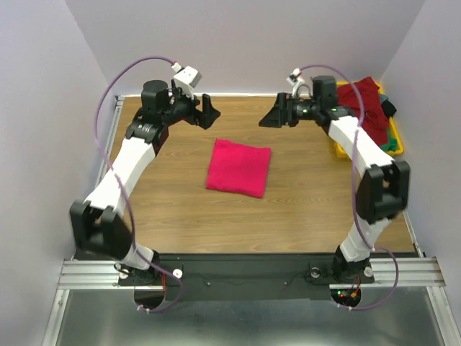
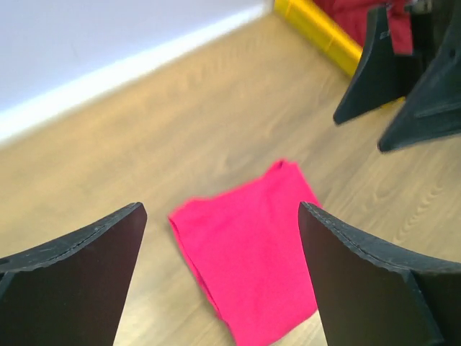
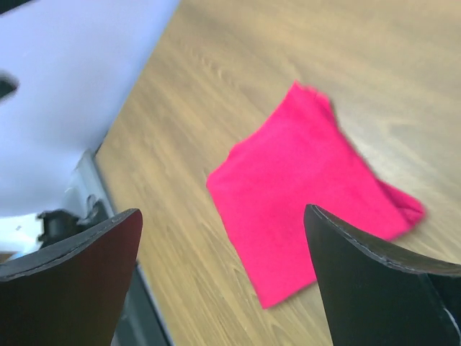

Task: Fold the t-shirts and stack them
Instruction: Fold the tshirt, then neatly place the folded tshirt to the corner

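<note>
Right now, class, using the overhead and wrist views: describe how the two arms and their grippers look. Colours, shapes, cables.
Both the left arm and right arm have white tubular links joined by chunky black joints. A thin purple cable loops along each. The left gripper and right gripper are black, with matte wedge-shaped fingers.

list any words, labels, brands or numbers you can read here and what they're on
No text can be read in any view.
The folded hot pink t-shirt is plain, the yellow bin shows no label, and the left gripper and right gripper carry no visible markings.
</note>
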`<state>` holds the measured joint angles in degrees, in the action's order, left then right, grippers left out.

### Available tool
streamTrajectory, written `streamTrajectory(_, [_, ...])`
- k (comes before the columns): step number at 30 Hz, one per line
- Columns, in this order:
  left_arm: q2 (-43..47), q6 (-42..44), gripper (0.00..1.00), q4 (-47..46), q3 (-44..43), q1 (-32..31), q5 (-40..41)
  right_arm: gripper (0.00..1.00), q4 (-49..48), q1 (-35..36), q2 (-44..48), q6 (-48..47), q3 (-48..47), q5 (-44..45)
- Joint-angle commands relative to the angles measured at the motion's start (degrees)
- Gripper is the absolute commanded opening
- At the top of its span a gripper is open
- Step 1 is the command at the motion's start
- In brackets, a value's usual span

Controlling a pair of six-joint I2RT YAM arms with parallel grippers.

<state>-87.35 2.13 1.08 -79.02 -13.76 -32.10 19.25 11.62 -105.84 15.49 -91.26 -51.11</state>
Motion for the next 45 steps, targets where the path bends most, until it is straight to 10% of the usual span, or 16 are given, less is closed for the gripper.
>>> streamTrajectory(1, [8.1,9.5,0.99,11.9,2.8,-10.7,18.7,1.00,6.0,-0.9,9.2,-5.6,3.9,10.8])
streamTrajectory(12, [5.3,-4.9,0.99,10.2,15.7,-26.7,28.5,1.00,14.9,-1.3,29.6,-14.2,19.9,36.1])
streamTrajectory(23, [-12.7,-10.2,0.99,7.2,10.3,-29.6,35.3,1.00,18.4,-5.8,33.4,-14.9,22.4,38.8])
streamTrajectory(45, [-29.5,-5.2,0.98,14.2,3.4,-11.3,41.2,1.00,19.0,-6.2,29.8,-15.0,21.3,37.5])
